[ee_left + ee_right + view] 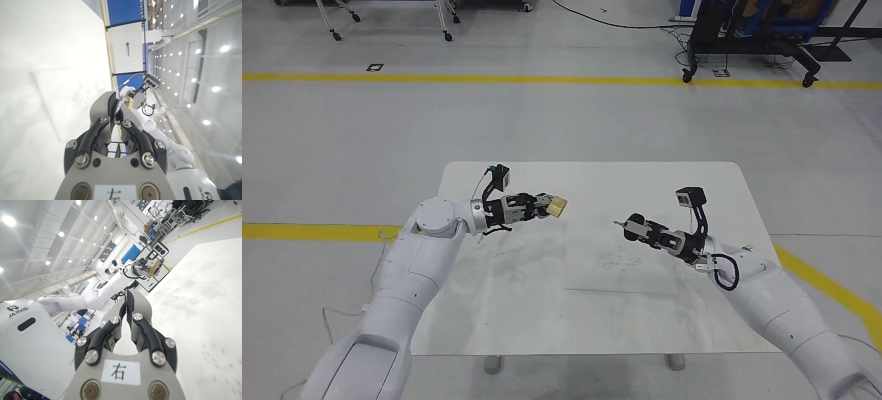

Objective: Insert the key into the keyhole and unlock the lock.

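My left gripper point(540, 207) hangs above the left half of the white table point(592, 300), shut on a brass padlock point(558, 207). In the left wrist view its silver shackle point(119, 106) sits between the pads and the brass body point(130, 103) sticks out past the fingertips. From the right wrist view the padlock point(153, 269) faces my right arm. My right gripper point(630, 227) is over the table's right half, a short gap from the lock. Its fingers point(130, 306) are pressed together on a small key point(618, 223), whose tip points toward the padlock.
The tabletop under both arms is bare, with faint scuff marks point(622, 262) near the middle. Yellow floor lines run behind and beside the table. Wheeled racks point(752, 40) stand far back on the floor.
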